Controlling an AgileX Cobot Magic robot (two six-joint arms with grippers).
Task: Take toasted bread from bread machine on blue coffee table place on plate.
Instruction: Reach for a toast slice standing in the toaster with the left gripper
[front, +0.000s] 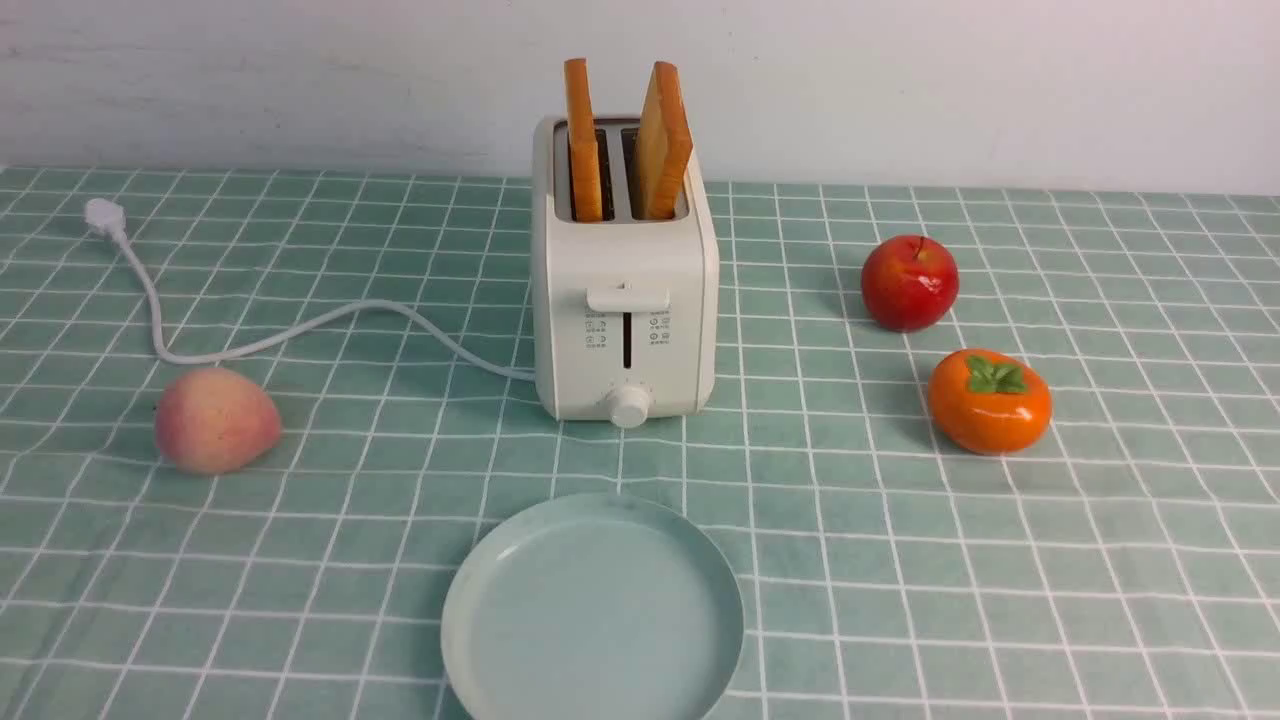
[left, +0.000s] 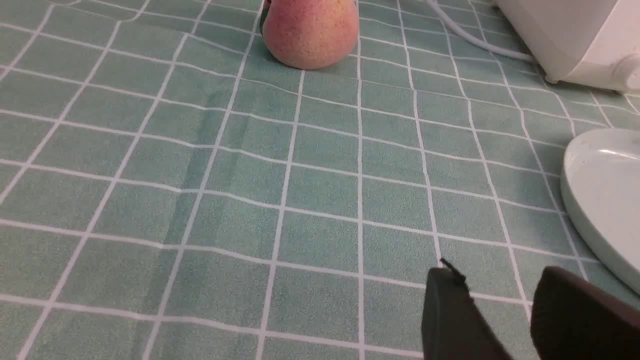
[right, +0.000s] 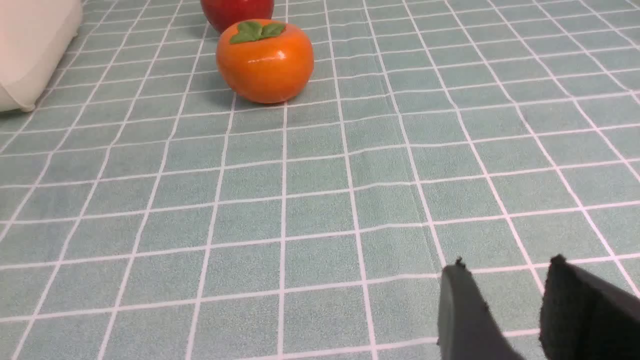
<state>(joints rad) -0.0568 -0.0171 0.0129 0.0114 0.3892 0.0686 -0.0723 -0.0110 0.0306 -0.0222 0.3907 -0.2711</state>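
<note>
1. Two slices of toasted bread (front: 583, 140) stand in the slots of the toaster (front: 625, 300) on the tabletop (front: 1000, 560); the right slice leans.
2. The plate (front: 592, 610) lies near, in front of the toaster.
3. Left gripper (left: 500, 280) and right gripper (right: 507, 267): jaws parted, gripping nothing.

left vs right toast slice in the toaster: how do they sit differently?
The left slice stands straight in the left slot of the bread machine; the right slice leans, top toward the robot's right, in the right slot. The left slice shows only its orange-brown crust edge; the right slice also shows a pale face. Shared: both stick well out of the top, at similar height, and neither is on the plate.
</note>
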